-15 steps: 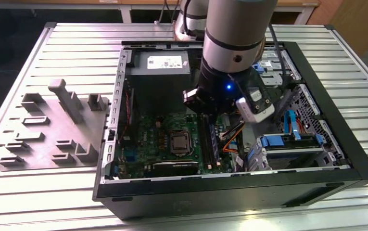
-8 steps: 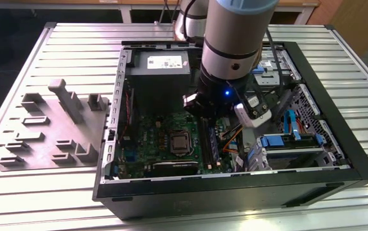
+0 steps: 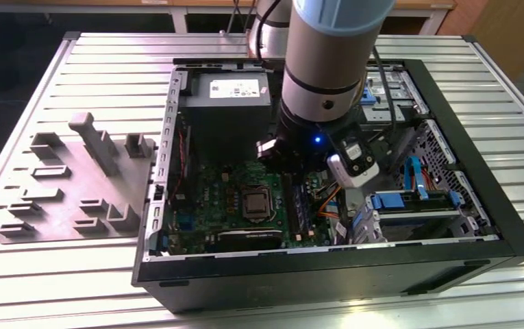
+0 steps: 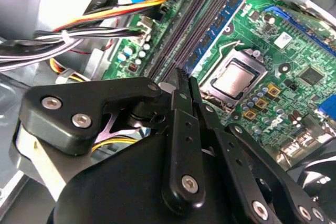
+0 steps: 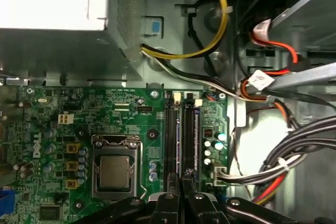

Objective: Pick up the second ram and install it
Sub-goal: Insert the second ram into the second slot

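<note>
Claw (image 4: 181, 80): fingers drawn together with no gap visible in the second wrist view, and nothing seen clamped between them. Tips sit low over the slot row of the motherboard (image 5: 126, 106). Second ram (image 4: 216, 31) stands on edge in that row, long axis along the slots, running away from the claw tips. Tip-to-ram contact: cannot tell

In the exterior view the arm (image 3: 326, 75) hides part of the motherboard (image 3: 229, 185); the first wrist view crops the hand (image 5: 182, 176).
</note>
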{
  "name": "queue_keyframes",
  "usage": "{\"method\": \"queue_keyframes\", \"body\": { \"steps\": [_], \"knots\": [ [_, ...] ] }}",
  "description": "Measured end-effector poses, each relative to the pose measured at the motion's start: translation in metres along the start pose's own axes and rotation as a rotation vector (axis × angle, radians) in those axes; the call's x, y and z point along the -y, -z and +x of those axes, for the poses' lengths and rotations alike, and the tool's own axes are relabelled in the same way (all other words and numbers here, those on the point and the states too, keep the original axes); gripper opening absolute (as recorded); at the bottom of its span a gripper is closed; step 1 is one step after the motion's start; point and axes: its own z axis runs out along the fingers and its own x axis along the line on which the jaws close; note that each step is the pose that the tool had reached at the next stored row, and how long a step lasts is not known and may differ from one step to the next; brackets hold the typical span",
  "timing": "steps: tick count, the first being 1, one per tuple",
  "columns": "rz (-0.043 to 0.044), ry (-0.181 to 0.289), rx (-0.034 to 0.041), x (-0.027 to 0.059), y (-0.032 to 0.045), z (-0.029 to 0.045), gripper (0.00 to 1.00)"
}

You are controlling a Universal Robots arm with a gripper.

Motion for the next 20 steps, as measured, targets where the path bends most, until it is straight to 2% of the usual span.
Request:
{"method": "queue_keyframes", "body": {
  "steps": [4,17,20],
  "knots": [
    [-0.0001,0.000,0.0000,0.0004,-0.0070,0.0004,0.13],
    [-0.0015,0.000,0.0000,-0.0034,-0.0148,0.0000,0.13],
    [-0.0016,0.000,0.0000,-0.0031,-0.0197,0.0000,0.13]
  ]
}}
